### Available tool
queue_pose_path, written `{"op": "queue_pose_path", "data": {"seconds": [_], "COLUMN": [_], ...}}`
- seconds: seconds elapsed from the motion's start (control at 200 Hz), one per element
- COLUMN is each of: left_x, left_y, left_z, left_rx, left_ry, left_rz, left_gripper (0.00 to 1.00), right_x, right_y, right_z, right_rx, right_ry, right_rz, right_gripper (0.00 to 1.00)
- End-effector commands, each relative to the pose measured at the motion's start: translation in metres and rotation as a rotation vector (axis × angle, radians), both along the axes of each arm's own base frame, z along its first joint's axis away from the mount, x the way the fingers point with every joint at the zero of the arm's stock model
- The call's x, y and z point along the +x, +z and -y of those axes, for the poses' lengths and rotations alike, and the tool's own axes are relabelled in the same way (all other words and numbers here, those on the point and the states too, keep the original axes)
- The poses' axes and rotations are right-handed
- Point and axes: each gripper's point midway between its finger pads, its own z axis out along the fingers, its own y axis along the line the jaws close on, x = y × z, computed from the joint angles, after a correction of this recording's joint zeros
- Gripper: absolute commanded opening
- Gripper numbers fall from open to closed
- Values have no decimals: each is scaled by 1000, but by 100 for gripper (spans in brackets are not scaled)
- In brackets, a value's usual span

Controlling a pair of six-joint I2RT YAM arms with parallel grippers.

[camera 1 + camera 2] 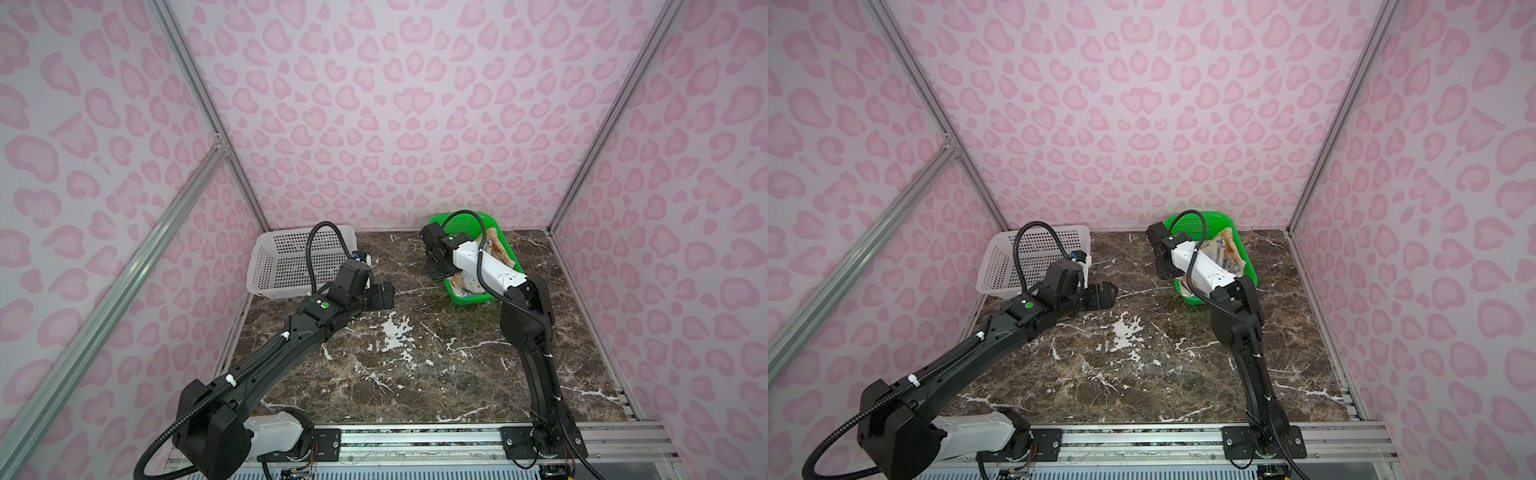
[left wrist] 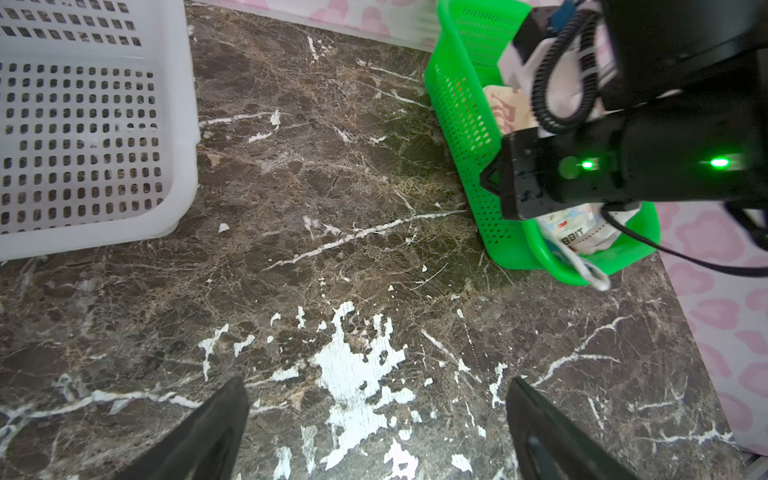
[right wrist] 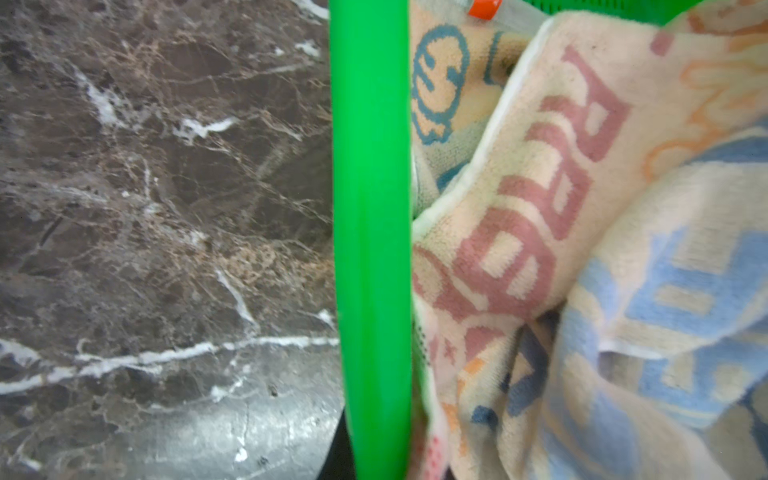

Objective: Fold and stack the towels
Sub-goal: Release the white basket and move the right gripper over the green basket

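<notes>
The towels (image 1: 494, 246) lie crumpled together inside the green basket (image 1: 468, 300), which sits right of centre at the back of both top views, close to the pink-patterned wall (image 1: 374, 124). The right wrist view shows them close up. A cream towel (image 3: 540, 199) with dusty red block letters is bunched on top, a fold with pale blue letters (image 3: 685, 291) lies just beside it, and a strip with a blue face print (image 3: 438, 83) is tucked under its edge next to the basket's rim. In the left wrist view one towel corner (image 2: 590, 274) hangs over the basket's rim. The right gripper (image 1: 441, 269) is at the left rim of the basket, right at the cloth. Its fingers barely show, with the rim between them, so I cannot tell how far they stand apart or whether they are closed on the rim or on a towel. The left gripper (image 2: 376, 384) hovers over the bare marble table (image 1: 415, 374) left of centre, its two fingers spread wide with only marble showing between them. Behind it, in the back left corner of both top views, stands the white basket (image 1: 266, 266), well apart from the green one.
</notes>
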Motion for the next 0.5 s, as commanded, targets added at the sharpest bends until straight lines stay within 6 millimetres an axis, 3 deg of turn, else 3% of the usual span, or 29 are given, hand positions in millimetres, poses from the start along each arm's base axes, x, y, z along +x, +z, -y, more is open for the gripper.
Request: {"op": "queue_pose_path", "data": {"seconds": [0.0,0.235,0.355,0.495], "left_x": [6,11,13,14], "left_y": [7,11,10,7], "left_z": [7,34,47,63], "left_rx": [-13,-9,-1,-2], "left_ry": [-2,-52,-72,-100], "left_rz": [21,22,18,2], "left_gripper": [98,98,98,98], "right_x": [-11,-40,-43,-34], "right_y": [6,-9,-5,1], "right_z": [27,106,142,168], "right_rx": [-5,-136,-276,-300], "right_ry": [-104,-144,-144,-149], "right_rz": [24,0,13,21], "right_gripper": [1,0,0,0]}}
